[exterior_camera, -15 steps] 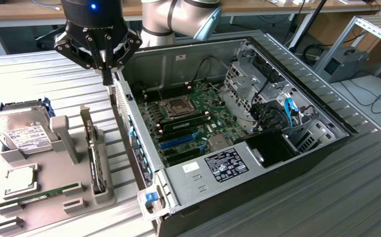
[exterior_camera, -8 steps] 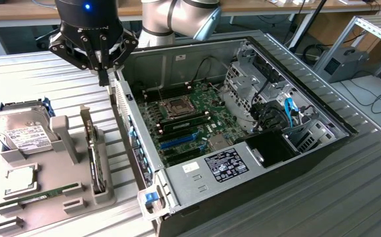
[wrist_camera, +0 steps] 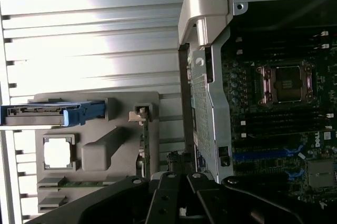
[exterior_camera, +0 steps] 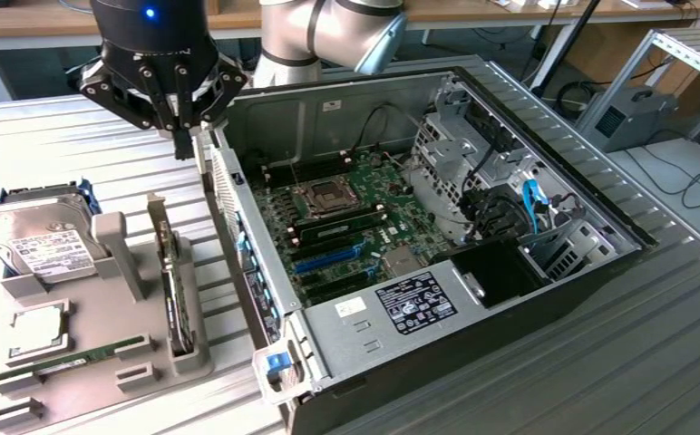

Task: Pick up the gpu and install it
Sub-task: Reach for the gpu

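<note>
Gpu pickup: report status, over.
Gripper shut, empty, hovering above the table by the case corner. Gpu untouched, on edge in grey tray. Case wall close beside its slot.

The surface (exterior_camera: 72, 145) is a ribbed, silver metal top, its grooves running across the whole work area. Two things lie directly on it. A grey moulded holder (exterior_camera: 102, 313) sits flat towards the exterior view's left. Just beside it, towards the right, an open computer case (exterior_camera: 314, 113) lies on its side, open face up. Bare ribbed metal lies around both.
</note>
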Action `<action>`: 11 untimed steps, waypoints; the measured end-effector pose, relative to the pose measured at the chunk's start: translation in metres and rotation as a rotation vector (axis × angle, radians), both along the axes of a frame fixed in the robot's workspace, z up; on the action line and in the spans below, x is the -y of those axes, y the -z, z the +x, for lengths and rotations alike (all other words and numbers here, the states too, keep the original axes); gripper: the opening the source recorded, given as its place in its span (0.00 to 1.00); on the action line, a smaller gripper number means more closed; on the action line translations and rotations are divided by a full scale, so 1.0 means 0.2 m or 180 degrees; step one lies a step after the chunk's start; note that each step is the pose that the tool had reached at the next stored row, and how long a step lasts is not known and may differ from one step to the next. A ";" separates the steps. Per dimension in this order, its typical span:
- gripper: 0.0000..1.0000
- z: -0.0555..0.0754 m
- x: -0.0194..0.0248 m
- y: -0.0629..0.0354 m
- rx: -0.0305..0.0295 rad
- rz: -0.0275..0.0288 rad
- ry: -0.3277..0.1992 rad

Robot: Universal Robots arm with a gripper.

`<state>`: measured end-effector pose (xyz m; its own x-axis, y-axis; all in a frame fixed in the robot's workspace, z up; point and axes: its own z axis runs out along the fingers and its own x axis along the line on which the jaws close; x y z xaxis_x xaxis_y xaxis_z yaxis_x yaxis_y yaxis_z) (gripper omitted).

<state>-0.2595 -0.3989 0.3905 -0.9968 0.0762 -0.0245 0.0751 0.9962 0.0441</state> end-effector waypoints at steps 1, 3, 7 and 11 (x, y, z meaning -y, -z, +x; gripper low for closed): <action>0.11 0.00 0.000 0.000 0.0000 0.0000 0.0000; 0.11 -0.01 0.000 0.000 0.0000 0.0000 0.0000; 0.11 -0.02 0.000 0.001 0.0000 0.0000 0.0000; 0.11 -0.03 0.000 0.001 0.0000 0.0000 0.0000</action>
<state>-0.2663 -0.3989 0.3903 -0.9968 0.0763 -0.0245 0.0751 0.9962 0.0441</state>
